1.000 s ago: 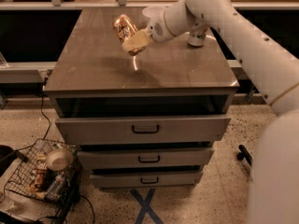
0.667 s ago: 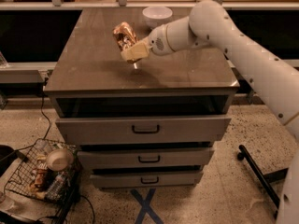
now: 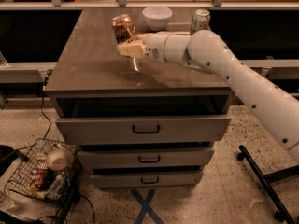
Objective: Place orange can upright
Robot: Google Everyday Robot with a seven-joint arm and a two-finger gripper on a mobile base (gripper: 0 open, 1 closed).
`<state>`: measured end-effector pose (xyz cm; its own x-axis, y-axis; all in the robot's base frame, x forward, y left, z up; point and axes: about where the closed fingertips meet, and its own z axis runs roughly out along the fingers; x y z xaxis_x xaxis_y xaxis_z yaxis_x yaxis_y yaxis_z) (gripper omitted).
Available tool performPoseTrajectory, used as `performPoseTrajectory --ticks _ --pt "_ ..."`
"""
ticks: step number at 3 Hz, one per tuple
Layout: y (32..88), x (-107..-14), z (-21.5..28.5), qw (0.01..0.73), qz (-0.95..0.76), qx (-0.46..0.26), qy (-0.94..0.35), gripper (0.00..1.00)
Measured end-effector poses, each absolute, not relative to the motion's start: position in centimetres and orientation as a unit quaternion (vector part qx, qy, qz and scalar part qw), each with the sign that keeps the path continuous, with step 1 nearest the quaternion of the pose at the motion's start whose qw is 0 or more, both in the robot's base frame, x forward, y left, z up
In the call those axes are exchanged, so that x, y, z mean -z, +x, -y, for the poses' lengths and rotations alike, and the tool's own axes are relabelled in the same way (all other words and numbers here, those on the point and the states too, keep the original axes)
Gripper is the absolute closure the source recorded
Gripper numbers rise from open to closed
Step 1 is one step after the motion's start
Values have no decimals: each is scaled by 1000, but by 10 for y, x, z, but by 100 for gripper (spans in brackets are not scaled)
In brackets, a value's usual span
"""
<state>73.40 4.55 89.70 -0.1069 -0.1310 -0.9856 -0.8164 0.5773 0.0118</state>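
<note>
The orange can (image 3: 123,28) is shiny golden-orange with mottled print. It is held tilted above the middle of the brown tabletop (image 3: 88,64), its top leaning to the upper left. My gripper (image 3: 128,45) is shut on the orange can's lower part, reaching in from the right on a white arm. The can is off the surface; a faint reflection shows on the tabletop below it.
A white bowl (image 3: 157,17) stands at the back of the table. A white-silver can (image 3: 200,20) stands upright at the back right, behind my arm. Drawers sit under the tabletop. A wire basket (image 3: 42,171) with items is on the floor at the left.
My gripper has stayed in about the same place above the table, and the orange can with it. The can stays in the grip and remains tilted above the surface.
</note>
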Motion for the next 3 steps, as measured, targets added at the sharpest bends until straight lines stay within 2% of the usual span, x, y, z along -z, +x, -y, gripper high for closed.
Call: performPoseTrajectory --ticks 1,3 --pt "745 -909 -48 602 -660 -301 -333 100" --pt "750 -911 -48 615 -659 -291 -319 100"
